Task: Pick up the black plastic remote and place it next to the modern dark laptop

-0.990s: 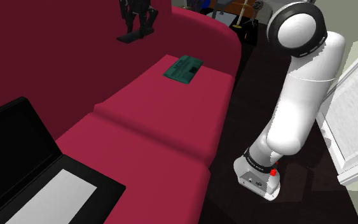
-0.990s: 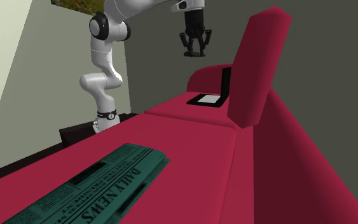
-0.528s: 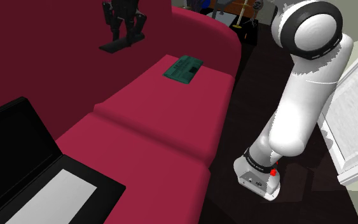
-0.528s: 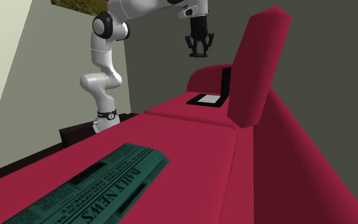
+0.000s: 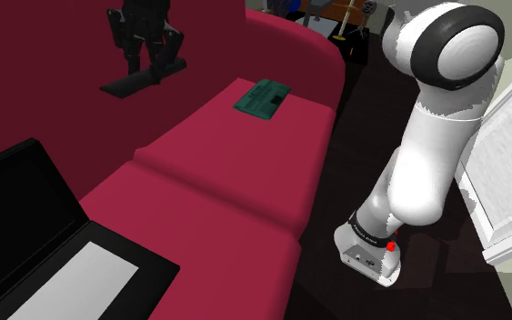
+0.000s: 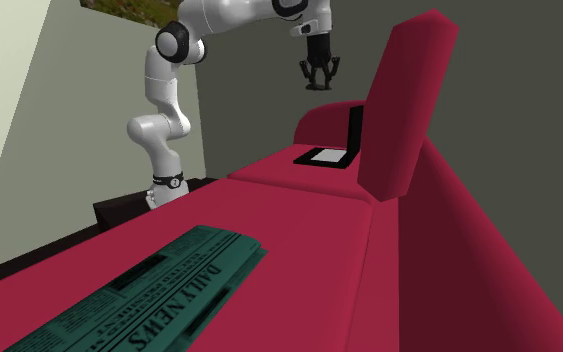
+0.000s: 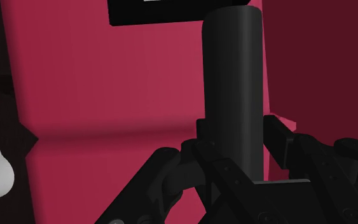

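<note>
High above the red sofa's seat (image 5: 217, 182), my gripper (image 5: 147, 62) is shut on the black remote (image 5: 141, 82), which lies level under the fingers in front of the backrest. From across the sofa, the gripper (image 6: 318, 78) and remote (image 6: 317, 87) hang above the open dark laptop (image 6: 335, 152). In the wrist view the remote (image 7: 233, 76) is a long black bar clasped in my gripper (image 7: 234, 149), pointing toward the laptop (image 7: 165, 11). The laptop (image 5: 54, 245) sits open on the seat at the shoulder view's lower left, well away from the remote.
A folded green newspaper (image 5: 263, 97) lies on the far seat cushion, large in the second exterior view (image 6: 149, 295). The sofa's tall backrest (image 5: 45, 82) rises behind the gripper. The arm's base (image 5: 369, 250) stands on the dark floor beside the sofa, near a white cabinet (image 5: 508, 164).
The gripper has carried the remote toward the shoulder view's left and slightly lower, closer to the laptop. The fingers stay shut on it.
</note>
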You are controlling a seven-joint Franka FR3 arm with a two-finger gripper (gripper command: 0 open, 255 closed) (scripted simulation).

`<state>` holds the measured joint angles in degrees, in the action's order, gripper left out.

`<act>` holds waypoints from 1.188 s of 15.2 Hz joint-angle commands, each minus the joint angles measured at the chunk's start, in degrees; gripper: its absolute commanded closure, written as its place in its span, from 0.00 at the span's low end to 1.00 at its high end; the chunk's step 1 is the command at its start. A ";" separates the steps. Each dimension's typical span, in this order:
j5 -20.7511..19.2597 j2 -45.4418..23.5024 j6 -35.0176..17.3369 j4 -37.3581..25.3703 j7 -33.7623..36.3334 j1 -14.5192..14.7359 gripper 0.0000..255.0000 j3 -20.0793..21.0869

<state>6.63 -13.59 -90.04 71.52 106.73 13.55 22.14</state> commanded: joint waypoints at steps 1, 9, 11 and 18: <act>-0.89 -1.10 -0.45 -1.06 2.67 1.94 1.00 0.86; -1.14 -0.49 -6.13 4.77 4.80 3.71 1.00 1.74; -0.88 0.03 -7.86 7.02 4.43 3.50 1.00 1.70; -0.21 1.20 -13.59 13.95 3.28 3.03 1.00 1.59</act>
<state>6.46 -12.24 -102.80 84.82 110.09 16.55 23.74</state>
